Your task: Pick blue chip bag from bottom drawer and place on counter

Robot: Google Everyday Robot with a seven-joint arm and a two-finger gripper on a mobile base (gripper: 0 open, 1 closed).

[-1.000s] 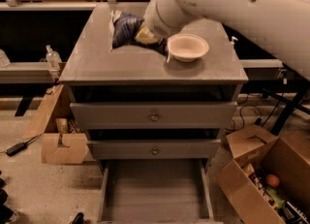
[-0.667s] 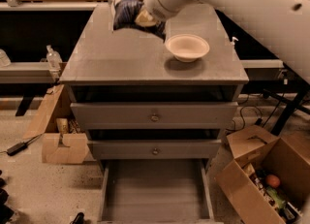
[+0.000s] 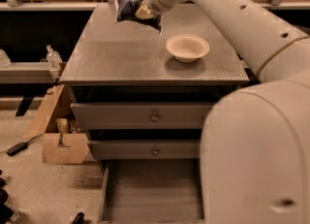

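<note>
Camera view: my gripper (image 3: 141,11) fingers clamp one crumpled foil blue chip bag (image 3: 126,5); near them, one round bowl (image 3: 187,47) on matte tabletop (image 3: 121,56).

The tool (image 3: 144,10), gripping the blue chip bag (image 3: 127,6), hangs at the far left of the surface (image 3: 121,58); a bowl (image 3: 187,47) stands right of centre, near left half open.

Dim, warm light falls from overhead: the counter (image 3: 121,58) carries a dull sheen toward 10 o'clock, and the bowl (image 3: 188,47) drops a soft shadow toward 6 o'clock. At 12 o'clock the gripper (image 3: 144,11), clamped on the blue chip bag (image 3: 127,6), sits where the foil gives small glints, while the space at 9 o'clock sinks into black.
</note>
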